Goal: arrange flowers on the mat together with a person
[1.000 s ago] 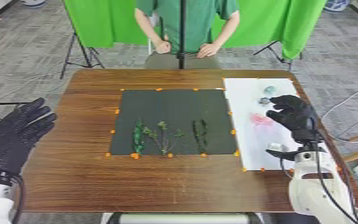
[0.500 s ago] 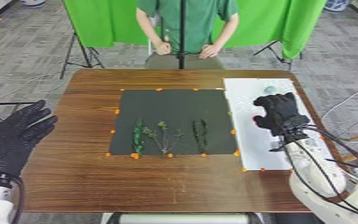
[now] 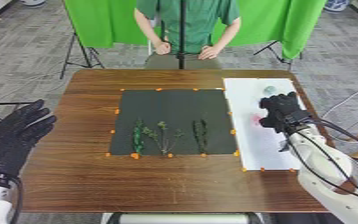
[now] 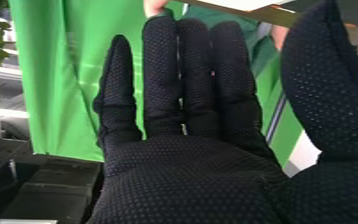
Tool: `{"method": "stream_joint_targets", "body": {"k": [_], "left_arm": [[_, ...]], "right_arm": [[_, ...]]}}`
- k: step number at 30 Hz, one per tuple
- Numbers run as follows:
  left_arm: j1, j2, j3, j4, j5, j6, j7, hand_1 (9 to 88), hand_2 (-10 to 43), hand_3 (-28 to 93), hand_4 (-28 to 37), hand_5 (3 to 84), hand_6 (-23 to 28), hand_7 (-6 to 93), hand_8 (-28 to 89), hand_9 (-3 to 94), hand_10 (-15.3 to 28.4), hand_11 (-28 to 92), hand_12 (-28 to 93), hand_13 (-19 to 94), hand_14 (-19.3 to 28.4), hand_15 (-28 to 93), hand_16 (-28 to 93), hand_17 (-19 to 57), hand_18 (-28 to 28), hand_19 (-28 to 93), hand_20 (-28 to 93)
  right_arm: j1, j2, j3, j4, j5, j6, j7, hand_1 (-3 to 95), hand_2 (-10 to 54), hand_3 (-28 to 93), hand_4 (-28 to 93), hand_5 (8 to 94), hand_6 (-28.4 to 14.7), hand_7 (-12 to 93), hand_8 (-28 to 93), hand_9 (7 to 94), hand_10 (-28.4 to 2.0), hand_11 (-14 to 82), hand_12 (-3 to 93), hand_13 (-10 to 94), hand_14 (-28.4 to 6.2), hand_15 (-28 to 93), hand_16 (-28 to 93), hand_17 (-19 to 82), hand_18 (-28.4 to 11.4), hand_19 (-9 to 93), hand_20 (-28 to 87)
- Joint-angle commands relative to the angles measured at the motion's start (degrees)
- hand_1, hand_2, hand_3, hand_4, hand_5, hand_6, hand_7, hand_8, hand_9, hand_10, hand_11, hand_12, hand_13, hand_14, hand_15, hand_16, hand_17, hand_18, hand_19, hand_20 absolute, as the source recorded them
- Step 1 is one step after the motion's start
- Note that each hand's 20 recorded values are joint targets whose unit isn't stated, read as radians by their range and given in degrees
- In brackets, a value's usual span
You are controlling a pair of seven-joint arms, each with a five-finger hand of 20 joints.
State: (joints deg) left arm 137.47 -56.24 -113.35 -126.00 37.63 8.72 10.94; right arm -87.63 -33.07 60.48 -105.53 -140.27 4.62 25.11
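Head view, nearest first: a brown wooden counter (image 3: pixel 158 185) lies between two white arms, both entering from the bottom edge. The left hand (image 3: pixel 17 132), gloved in black, is beside the counter's left edge, its fingers extended and nothing in its hold. The right hand (image 3: pixel 284 109) is over the white sheet (image 3: pixel 262 155) on the counter's right side; whether it touches the sheet cannot be told. In the right wrist view, the palm of the right hand (image 4: pixel 189 172) is bare of any object, with the fingers straight and the thumb spread well away from them. On the dark mat (image 3: pixel 158 107), at the middle of the counter, three pieces of greenery stand out toward the near edge: a leafy stem (image 3: pixel 138 137) at left, a branching sprig (image 3: pixel 163 135) between, and a slim dark stem (image 3: pixel 201 136) at right, set apart from one another. Orange dabs (image 3: pixel 135 156) mark the borders of mat and sheet. Farther along the sheet, a pink flower (image 3: pixel 257 119) lies just beside the right hand (partly hidden by it), and a pale blue-green flower (image 3: pixel 270 90) lies beyond, toward the far end. Past the counter hangs a green curtain (image 3: pixel 104 25), above a grey floor (image 3: pixel 24 65).
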Motion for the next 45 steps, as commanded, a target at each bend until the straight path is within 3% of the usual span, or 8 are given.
{"method": "stream_joint_targets", "body": {"k": [1,7,11,14,18,28,39,45], "left_arm": [[0.9,-0.18,-0.08,-0.21,0.02,0.11,-0.1,29.0,0.4,67,-20.1,38.2,4.2,20.6,-8,33.3,13.2,23,19,29,15.9,31,2,-5.3,21.0,43,14],[1.1,-0.15,-0.11,-0.28,-0.02,0.13,-0.04,29.0,0.7,67,-20.1,38.2,4.1,20.6,-8,33.3,13.2,22,19,29,16.0,32,2,-5.3,21.0,43,14],[1.1,-0.13,-0.04,-0.24,-0.08,0.25,-0.05,29.0,0.7,67,-20.1,38.2,4.1,20.6,-8,33.4,13.2,22,19,29,16.0,32,2,-5.4,21.0,43,14],[1.0,-0.06,0.04,-0.11,-0.08,0.19,-0.07,28.9,0.7,67,-20.0,38.2,4.2,20.6,-8,33.4,13.3,22,19,29,15.8,32,2,-5.4,21.0,43,14],[0.8,-0.16,0.09,0.01,-0.03,0.07,-0.44,29.0,0.8,67,-20.2,38.1,4.2,20.6,-8,33.4,13.2,23,19,29,15.8,32,2,-5.4,21.0,43,14],[1.4,0.01,-0.48,-0.31,-0.21,0.22,-0.13,29.0,1.1,67,-20.2,38.1,4.2,20.7,-8,33.6,13.3,23,19,29,16.0,32,2,-5.4,21.0,43,14],[9.1,-0.95,-9.43,-1.92,-0.04,0.51,-2.77,28.9,1.2,68,-20.3,38.2,4.2,20.4,-8,33.6,13.4,23,19,29,16.0,32,2,-5.4,21.0,43,14],[10.7,-1.11,-11.44,-2.12,-0.12,0.9,-3.37,28.9,1.2,68,-20.2,38.2,4.2,20.5,-8,33.6,13.3,23,19,29,16.0,32,2,-5.4,21.0,43,14]], "right_arm": [[0.4,0.8,-0.1,0.9,1.9,-5.5,-0.2,31.5,-9.5,84,-28,41.0,-0.9,33,-16,40.2,-9.7,30.3,25.1,32,-8.1,61,15,13,-16.7,61,37],[0.4,0.5,-0.3,1.0,1.6,-7.8,0.2,30.8,-9.5,85,-28,39.0,-1.9,32,-15,37.2,-9.8,30.6,25.5,30,-8.3,60,14,12,-16.8,61,36],[1.9,0.6,-4.0,3.9,-1.5,1.7,0.6,32.1,-9.5,85,-28,38.6,-1.3,37,-16,37.3,-9.9,36.6,27.2,33,-8.1,63,15,13,-16.6,62,37],[3.1,0.3,-6.1,5.6,-2.7,7.3,-0.3,37.8,-9.5,86,-28,44.7,2.0,48,-20,45.8,-10.0,49.6,29.4,43,-6.8,71,18,18,-16.2,68,39],[3.6,0.1,-7.1,6.5,-2.8,11.3,-1.5,47.6,-9.5,77,-28,51.6,4.4,58,-1,61.8,-6.5,43.4,51.0,54,-5.3,73,32,21,-15.8,71,42],[4.0,-0.3,-6.2,4.7,-2.3,16.1,-1.6,50.3,-9.5,80,-28,65.3,4.7,57,0,73.6,-6.5,40.3,54.9,64,-5.8,74,36,26,-16.9,73,44],[20.1,-5.0,-19.4,1.1,1.2,21.6,-6.8,48.9,-9.5,85,-27,67.2,3.2,59,-6,73.9,-7.3,39.4,55.6,63,-6.2,73,39,25,-17.1,73,45],[32.3,-14.9,-31.4,5.8,3.2,22.0,-11.6,48.5,-9.5,85,-25,67.5,3.0,58,-6,73.8,-7.4,39.0,55.4,63,-6.5,73,40,25,-17.1,73,46]]}}
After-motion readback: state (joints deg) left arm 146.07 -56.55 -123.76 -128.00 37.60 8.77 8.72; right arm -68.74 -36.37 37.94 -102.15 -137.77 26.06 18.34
